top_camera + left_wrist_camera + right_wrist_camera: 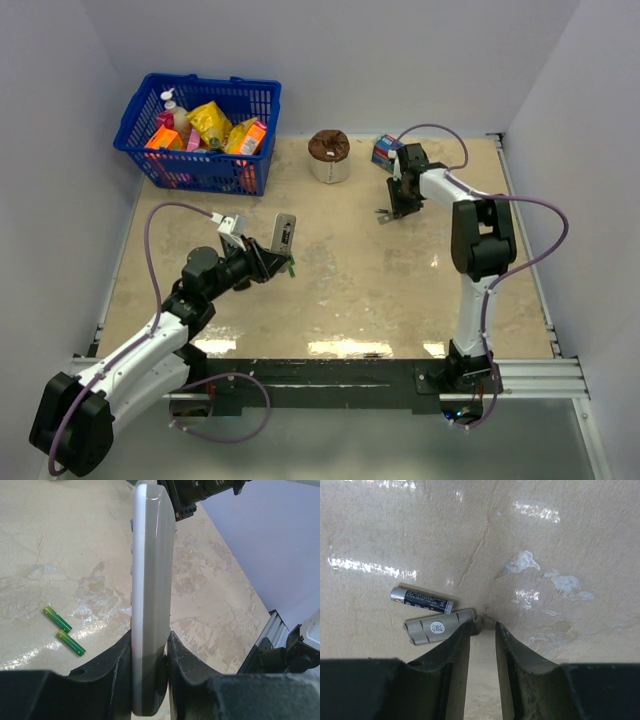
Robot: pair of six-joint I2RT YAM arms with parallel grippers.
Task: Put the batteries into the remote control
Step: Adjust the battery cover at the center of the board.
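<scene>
The remote control (152,580) stands on edge, grey back to the right, with my left gripper (149,640) shut on its lower end. In the top view it sticks up from that gripper (272,258) at the left-middle of the table. Just right of the middle, my right gripper (483,627) points down at the table with a narrow gap between its fingers and only table showing in it. One dark battery (422,600) lies just left of its tips. A grey battery cover (439,627) lies below the battery, its tab end touching the left fingertip (462,635).
Two green stick-like pieces (64,631) lie on the table left of the remote. A blue basket (200,130) of packets stands at the back left. A brown-topped roll (329,155) and a small blue box (385,152) sit at the back, close to the right arm (470,225).
</scene>
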